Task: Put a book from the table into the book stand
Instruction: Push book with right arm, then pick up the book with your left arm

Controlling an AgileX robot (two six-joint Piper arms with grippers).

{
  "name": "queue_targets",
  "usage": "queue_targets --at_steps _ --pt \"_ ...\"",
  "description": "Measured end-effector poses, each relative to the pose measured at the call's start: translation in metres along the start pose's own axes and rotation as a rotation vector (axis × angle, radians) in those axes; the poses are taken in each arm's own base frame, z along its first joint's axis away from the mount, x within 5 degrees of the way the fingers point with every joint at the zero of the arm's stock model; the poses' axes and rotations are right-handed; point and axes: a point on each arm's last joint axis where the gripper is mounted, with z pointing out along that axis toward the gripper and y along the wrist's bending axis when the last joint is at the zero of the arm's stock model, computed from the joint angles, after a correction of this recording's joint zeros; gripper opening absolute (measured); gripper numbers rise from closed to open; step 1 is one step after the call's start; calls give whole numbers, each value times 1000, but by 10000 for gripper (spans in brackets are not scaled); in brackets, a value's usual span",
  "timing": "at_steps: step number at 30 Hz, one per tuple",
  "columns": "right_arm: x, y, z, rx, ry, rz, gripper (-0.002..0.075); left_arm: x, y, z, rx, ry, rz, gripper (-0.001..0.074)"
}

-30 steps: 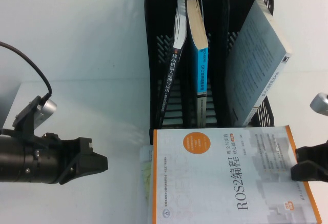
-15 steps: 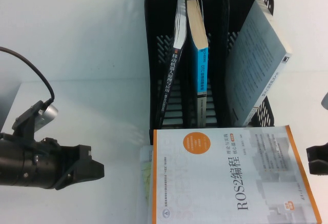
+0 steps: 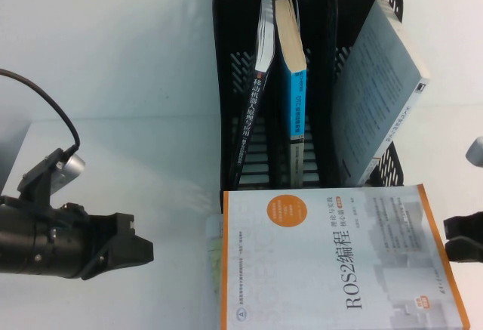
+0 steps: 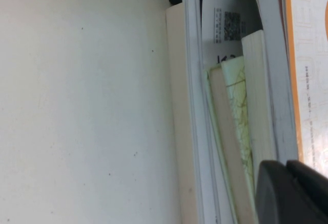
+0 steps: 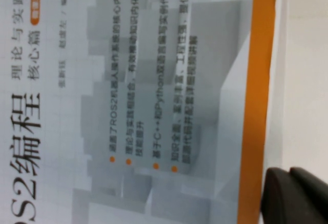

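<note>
The black book stand [image 3: 226, 81] stands at the back centre. It holds a black-spined book [image 3: 253, 118], a blue book [image 3: 296, 96] and a grey book [image 3: 381, 96] that leans in its right compartment. The white and orange ROS2 book [image 3: 332, 262] lies flat on top of a stack [image 4: 225, 131] in front of the stand. My left gripper [image 3: 145, 251] is shut and empty, left of the stack, and also shows in the left wrist view [image 4: 287, 170]. My right gripper [image 3: 450, 243] is shut and empty by the ROS2 book's orange right edge [image 5: 251, 106], and also shows in the right wrist view [image 5: 289, 175].
Bare white table [image 3: 113, 81] lies left of the stand and around the left arm. The stack's lower books [image 3: 214, 262] stick out a little to the left under the ROS2 book. The left arm's cable [image 3: 45, 111] loops above the arm.
The right gripper drew back to the right, then came a little left again. The ROS2 book shifted slightly left. The left gripper pulled back a little, then held still.
</note>
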Motion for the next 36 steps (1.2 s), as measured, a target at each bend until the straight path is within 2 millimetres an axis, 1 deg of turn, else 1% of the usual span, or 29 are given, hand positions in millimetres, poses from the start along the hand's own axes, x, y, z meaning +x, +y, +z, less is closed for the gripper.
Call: queue_targets --at_steps 6,11,15,24,28,30,32,33,36 --pt "-1 7 9 -113 23 22 -3 0 0 0 0 0 0 -2" --pt "-1 13 11 -187 35 20 -3 0 0 0 1 2 0 -2" --pt "1 17 13 -206 46 -2 -3 0 0 0 1 2 0 -2" --pt "8 40 19 -249 72 -65 -3 0 0 0 1 2 0 -2" --pt "8 41 19 -249 64 -66 -3 0 0 0 -3 -4 0 12" --pt "8 41 19 -245 66 -72 -3 -1 1 0 -8 -9 1 54" --pt "8 40 20 -234 71 -85 -3 -1 1 0 -10 -12 1 132" --pt "9 40 20 -231 73 -91 -3 -1 1 0 -12 -15 1 189" --pt "9 40 20 -228 74 -92 -3 -2 3 2 -14 -8 -4 394"
